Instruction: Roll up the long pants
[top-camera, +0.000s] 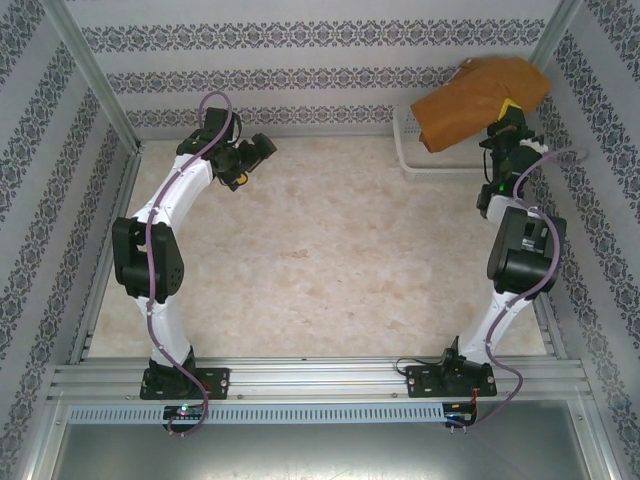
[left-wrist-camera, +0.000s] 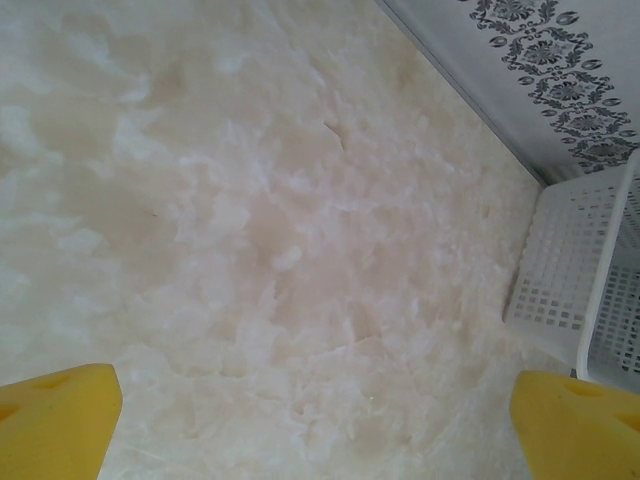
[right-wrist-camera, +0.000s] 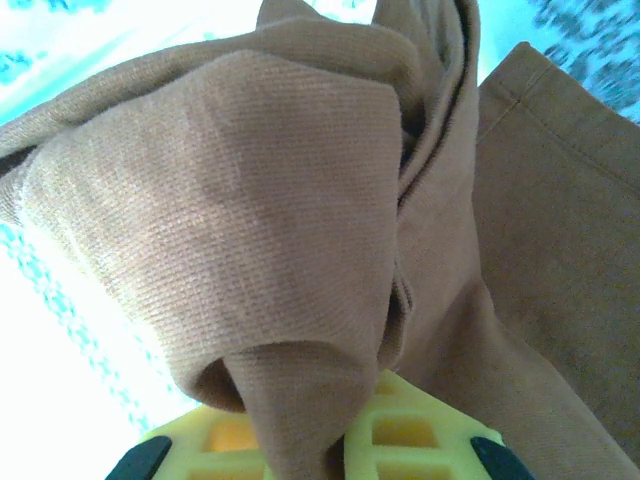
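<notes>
— Top external view: where are the long pants (top-camera: 478, 100)?
— Bunched in a wad over the white basket (top-camera: 412, 150) in the far right corner; I cannot tell whether they touch it. My right gripper (top-camera: 508, 115) is clamped on a fold of them. My left gripper (top-camera: 255, 155) hangs with its jaws wide apart over the bare counter (top-camera: 330, 250), far left.
— What worries you?
— I pinch one fold only, so I judge the soft cloth could slide out, or a trailing part could snag the basket rim and drag it. The wad also sits close to the patterned back wall (top-camera: 300, 75) and the corner post (top-camera: 556, 40).
— Room to work?
— Plenty: the counter's middle lies open between my arms, well apart from the basket and walls.
</notes>
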